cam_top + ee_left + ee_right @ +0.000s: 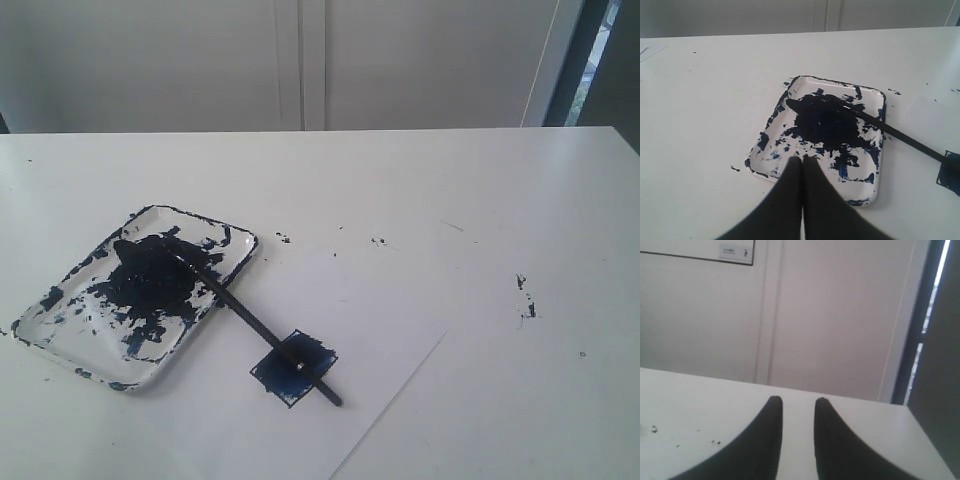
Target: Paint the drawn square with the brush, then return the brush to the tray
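The white tray (225, 275), smeared with dark blue paint, lies at the left of the table and shows in the left wrist view as the tray (875, 185). The brush (255, 325) rests with its tip in the tray's paint blob, and its black handle runs out over the rim across the drawn square (278, 375), which is filled dark blue on the white paper. In the left wrist view the brush (900, 135) crosses the tray's rim. My left gripper (802, 159) is shut and empty high above the table. My right gripper (798, 401) is open, holding nothing, over bare table.
The white paper sheet (370, 330) lies right of the tray. Small paint specks (525, 297) dot the table on the right. A pale wall (300, 60) stands behind the table's far edge. Neither arm shows in the exterior view.
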`<state>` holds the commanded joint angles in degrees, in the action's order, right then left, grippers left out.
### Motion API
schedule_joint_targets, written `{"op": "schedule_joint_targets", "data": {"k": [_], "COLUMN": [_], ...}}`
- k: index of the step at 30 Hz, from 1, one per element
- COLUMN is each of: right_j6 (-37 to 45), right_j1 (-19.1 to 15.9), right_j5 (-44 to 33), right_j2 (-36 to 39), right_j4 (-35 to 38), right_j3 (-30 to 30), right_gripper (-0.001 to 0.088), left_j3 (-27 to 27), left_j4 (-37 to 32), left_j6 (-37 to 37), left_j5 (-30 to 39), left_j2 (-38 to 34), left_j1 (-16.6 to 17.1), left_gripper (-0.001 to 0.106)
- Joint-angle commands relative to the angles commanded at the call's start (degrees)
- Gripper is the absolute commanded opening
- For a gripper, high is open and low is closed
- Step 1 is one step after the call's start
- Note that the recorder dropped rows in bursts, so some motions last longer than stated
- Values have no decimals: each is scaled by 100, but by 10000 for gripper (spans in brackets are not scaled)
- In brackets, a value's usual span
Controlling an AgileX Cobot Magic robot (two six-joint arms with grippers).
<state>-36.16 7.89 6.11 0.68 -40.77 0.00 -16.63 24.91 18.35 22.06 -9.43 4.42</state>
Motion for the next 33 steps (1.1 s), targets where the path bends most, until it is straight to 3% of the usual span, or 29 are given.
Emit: {"op": "schedule_joint_targets", "data": {"k": [13, 16, 18, 21, 27, 33], "right_j6": [29, 1539, 2952, 4253, 4674, 4472], "right_j1": [22, 22, 22, 22, 86, 121], "right_j5": [-74, -90, -167, -755, -2329, -2452], "right_j2": [75, -68, -68, -68, -68, -68], "right_j4": [85, 1166, 2411, 3961, 4257, 4363], "right_j3": [0, 0, 0, 0, 0, 0], "right_gripper": [230, 230, 230, 230, 230, 230], "left_j3": [0, 0, 0, 0, 0, 0], "left_j4": [0, 0, 0, 0, 0, 0], "left_j6": [0, 0, 0, 0, 0, 0], "left_j5": [1, 1, 1, 1, 1, 1], "left_j2": [0, 0, 0, 0, 0, 0], "left_j1": [0, 0, 0, 0, 0, 0], "left_gripper": [0, 0, 0, 0, 0, 0]}}
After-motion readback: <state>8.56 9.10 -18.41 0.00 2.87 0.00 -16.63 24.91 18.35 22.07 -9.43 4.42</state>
